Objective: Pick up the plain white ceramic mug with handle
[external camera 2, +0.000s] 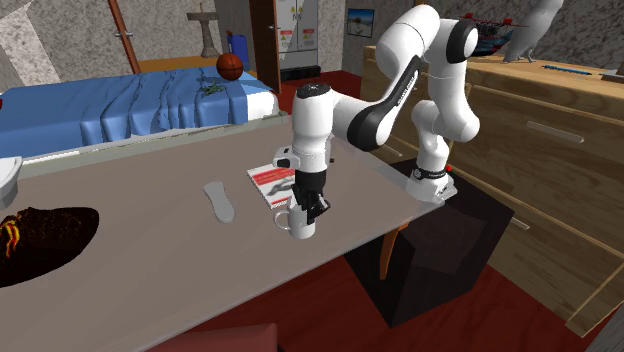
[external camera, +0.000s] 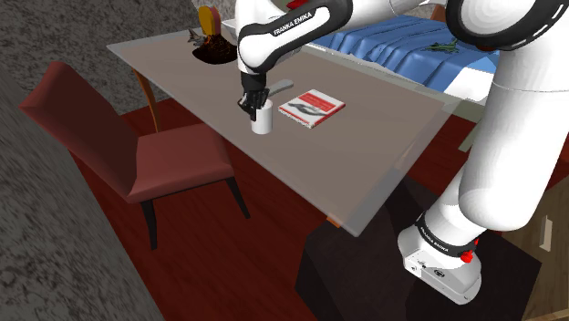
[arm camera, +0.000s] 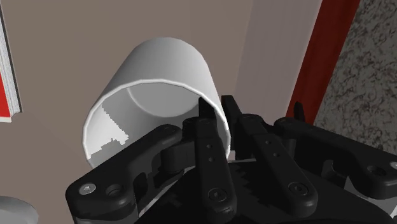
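Your black gripper (arm camera: 217, 111) is pinching the mug (arm camera: 159, 70) by its wall.
The smooth, flat grey-brown table (external camera: 392, 137) spreads beneath the fingers (arm camera: 207, 137), and a thin red-and-white book (external camera: 312, 107) lies just beside them. The mug is a plain white, glossy, thin-walled cylinder, upright directly under them. One finger dips inside the round rim, the other presses outside, clamped tight on the wall between.

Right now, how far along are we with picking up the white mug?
Done: the approach. The fingers straddle the wall of the mug, one inside the rim and one outside. In hand: the grasp; they look closed on that wall. Left: the lift, since the mug seems to stand on the table, beside the book.
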Controlling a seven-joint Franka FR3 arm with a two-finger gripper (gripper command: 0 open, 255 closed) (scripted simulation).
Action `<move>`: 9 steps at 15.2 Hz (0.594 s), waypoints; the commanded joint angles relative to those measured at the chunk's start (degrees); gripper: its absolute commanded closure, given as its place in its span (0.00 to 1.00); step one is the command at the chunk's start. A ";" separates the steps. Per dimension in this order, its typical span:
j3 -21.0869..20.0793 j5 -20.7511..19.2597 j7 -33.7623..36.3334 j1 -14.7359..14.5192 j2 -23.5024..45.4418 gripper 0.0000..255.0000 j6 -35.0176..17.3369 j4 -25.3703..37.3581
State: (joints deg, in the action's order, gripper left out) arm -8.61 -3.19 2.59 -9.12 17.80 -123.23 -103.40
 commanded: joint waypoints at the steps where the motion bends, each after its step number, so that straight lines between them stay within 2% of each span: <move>1: 0.00 0.00 0.00 0.00 0.01 1.00 -0.02 0.00; 6: -0.01 -0.01 0.03 -0.02 0.01 1.00 -0.03 -0.02; 9: -0.08 0.19 -0.10 0.02 -0.89 1.00 1.98 1.10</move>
State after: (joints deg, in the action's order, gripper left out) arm -8.69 -3.05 2.56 -9.13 17.17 -121.86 -102.65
